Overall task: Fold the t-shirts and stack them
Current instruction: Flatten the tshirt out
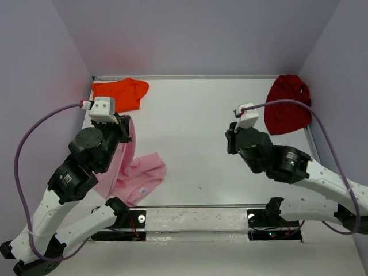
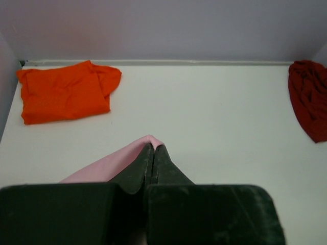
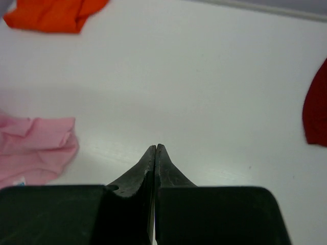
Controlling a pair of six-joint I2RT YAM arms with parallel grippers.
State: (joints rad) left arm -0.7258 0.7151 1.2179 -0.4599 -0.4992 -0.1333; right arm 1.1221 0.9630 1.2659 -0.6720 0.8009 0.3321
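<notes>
The light pink t-shirt lies crumpled at the near left, one edge lifted. My left gripper is shut on that edge; in the left wrist view pink cloth is pinched at the closed tips. The bright orange t-shirt lies folded at the far left corner. The dark red t-shirt lies bunched at the far right. My right gripper is shut and empty over bare table; its tips touch nothing, with the pink shirt off to its left.
Lilac walls enclose the white table on three sides. The orange shirt and dark red shirt lie against the back corners. A metal strip runs along the near edge between the arm bases.
</notes>
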